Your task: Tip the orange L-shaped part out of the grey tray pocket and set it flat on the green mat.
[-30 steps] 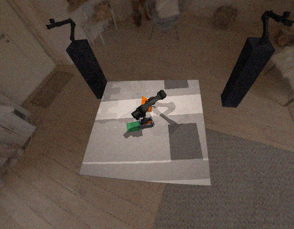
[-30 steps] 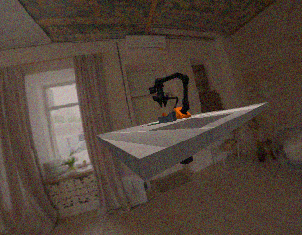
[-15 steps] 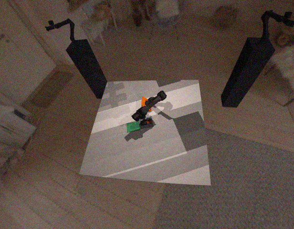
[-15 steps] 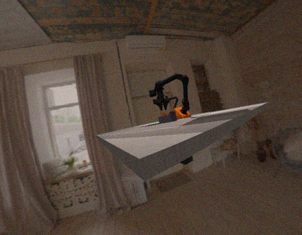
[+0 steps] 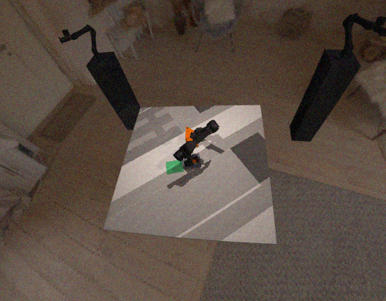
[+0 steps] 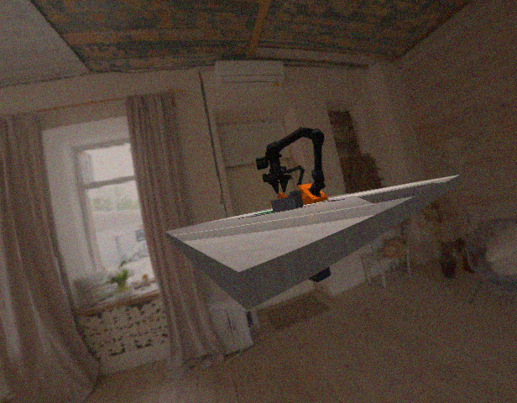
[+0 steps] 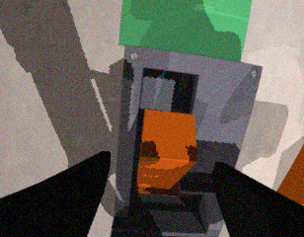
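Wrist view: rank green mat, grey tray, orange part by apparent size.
1. grey tray, largest.
2. green mat, cut off by the frame edge, so its true extent is unsure.
3. orange part, smallest, in the tray pocket.

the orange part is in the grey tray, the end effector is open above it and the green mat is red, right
Not quite: the mat is green, not red, as the wrist view shows. The rest holds: the orange part is in the grey tray, and the end effector is open above it, its fingers apart on either side and holding nothing.
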Robot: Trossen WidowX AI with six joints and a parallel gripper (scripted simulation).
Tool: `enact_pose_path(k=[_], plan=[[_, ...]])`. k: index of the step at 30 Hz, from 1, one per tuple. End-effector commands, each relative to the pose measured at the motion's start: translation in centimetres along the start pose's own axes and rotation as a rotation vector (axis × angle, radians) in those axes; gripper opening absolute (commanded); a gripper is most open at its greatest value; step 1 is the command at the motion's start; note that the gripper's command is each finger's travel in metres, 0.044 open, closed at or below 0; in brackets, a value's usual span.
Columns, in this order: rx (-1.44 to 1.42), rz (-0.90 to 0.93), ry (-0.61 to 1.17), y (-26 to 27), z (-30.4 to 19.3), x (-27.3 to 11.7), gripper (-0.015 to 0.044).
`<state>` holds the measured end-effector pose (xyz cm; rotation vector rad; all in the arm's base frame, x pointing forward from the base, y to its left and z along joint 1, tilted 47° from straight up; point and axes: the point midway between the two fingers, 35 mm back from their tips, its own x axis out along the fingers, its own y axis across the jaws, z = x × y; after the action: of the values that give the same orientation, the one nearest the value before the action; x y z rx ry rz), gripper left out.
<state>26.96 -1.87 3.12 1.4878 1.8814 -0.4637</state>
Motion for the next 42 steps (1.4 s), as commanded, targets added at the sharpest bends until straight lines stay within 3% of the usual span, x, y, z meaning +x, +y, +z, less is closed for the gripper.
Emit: enact_pose_path(k=[1,16,21,31,34,42], plan=[[0.003,0.003,0.005,0.0,-0.1,0.7,0.0280],[0.003,0.003,0.007,-0.1,-0.2,2.9,0.0280],[-0.001,0.000,0.002,0.0,-0.1,2.5,0.0149],[-0.001,0.000,0.002,0.0,-0.1,2.5,0.0082],[-0.001,0.000,0.002,0.0,-0.1,2.5,0.0003],[0.000,0.000,0.002,0.0,-0.1,2.2,0.0000]])
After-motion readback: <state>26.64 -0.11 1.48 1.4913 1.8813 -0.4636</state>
